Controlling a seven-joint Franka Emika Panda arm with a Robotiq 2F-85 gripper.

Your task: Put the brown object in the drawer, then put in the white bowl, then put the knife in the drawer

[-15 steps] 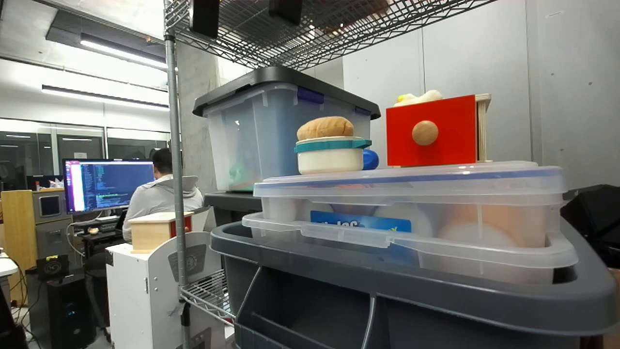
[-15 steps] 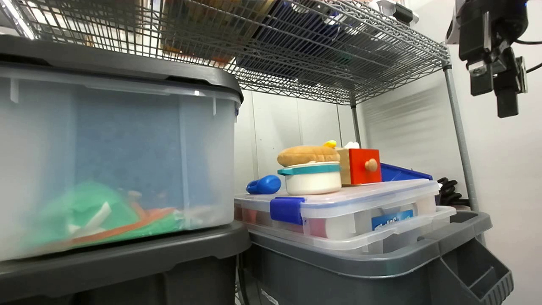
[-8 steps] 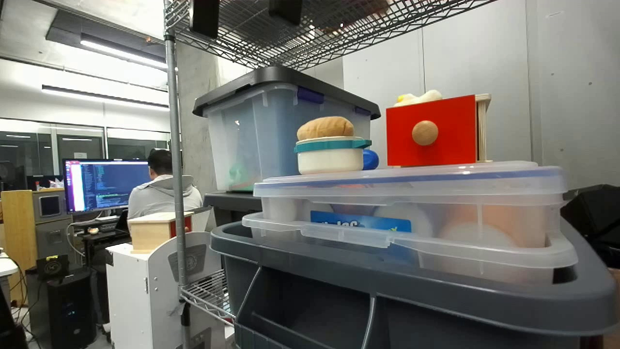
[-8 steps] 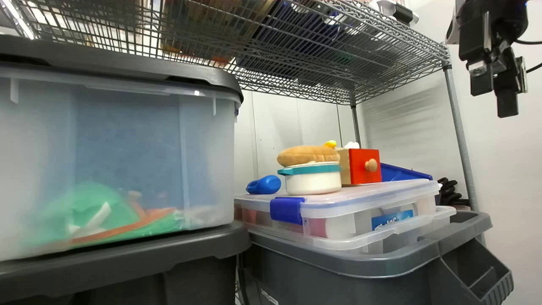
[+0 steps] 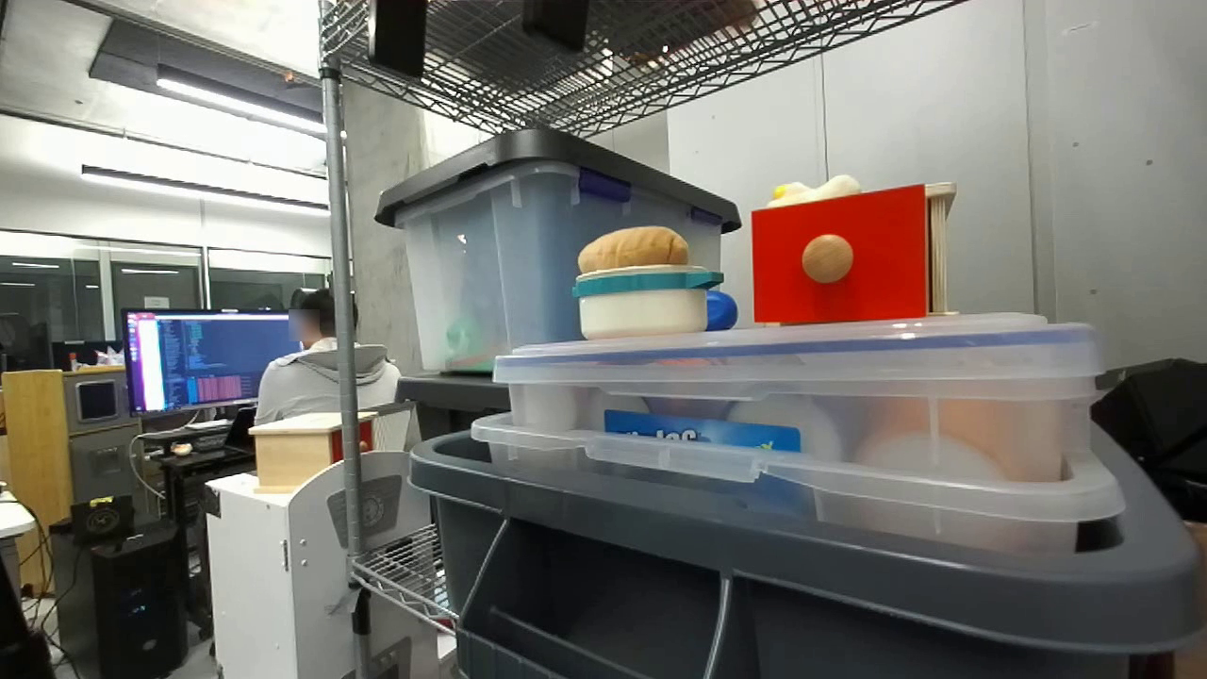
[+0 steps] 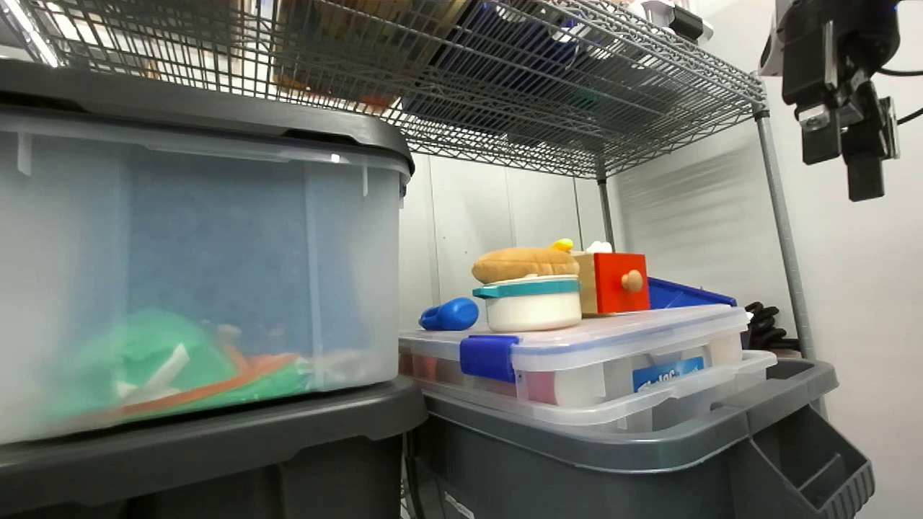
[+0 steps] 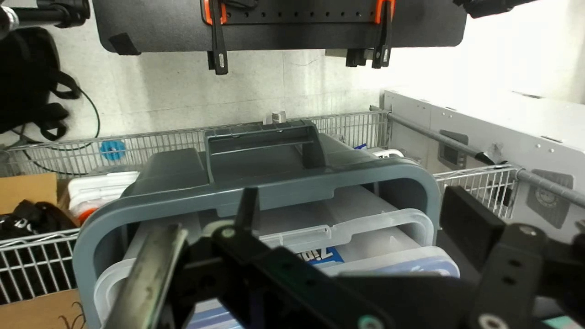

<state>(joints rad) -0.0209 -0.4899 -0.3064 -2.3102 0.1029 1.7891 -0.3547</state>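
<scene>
The brown object point(image 5: 634, 249), a bun-like tan lump, rests on top of the white bowl point(image 5: 641, 313), which has a teal band and small side handles. Close by stands the drawer point(image 5: 882, 269), a wooden box whose red front with a round wooden knob sits flush against it. An exterior view also shows the brown object point(image 6: 523, 264), the white bowl point(image 6: 533, 313) and the drawer point(image 6: 609, 288). High above and away from them hangs my gripper point(image 6: 842, 162), open and holding nothing. In the wrist view the gripper point(image 7: 354, 205) has wide-apart fingers. The knife is hidden or out of view.
Everything stands on a clear lidded tub point(image 6: 649, 328) set on a grey bin point(image 6: 598, 461). Beside the bowl lies a blue rounded object point(image 6: 451, 315). A white-and-yellow egg-like item point(image 5: 816, 191) tops the drawer. A wire shelf point(image 6: 519, 94) hangs overhead; a large tub point(image 6: 216, 238) stands alongside.
Arm, gripper and task objects have stayed in place. Only the seated person in the background has shifted, and the monitor's picture differs.
</scene>
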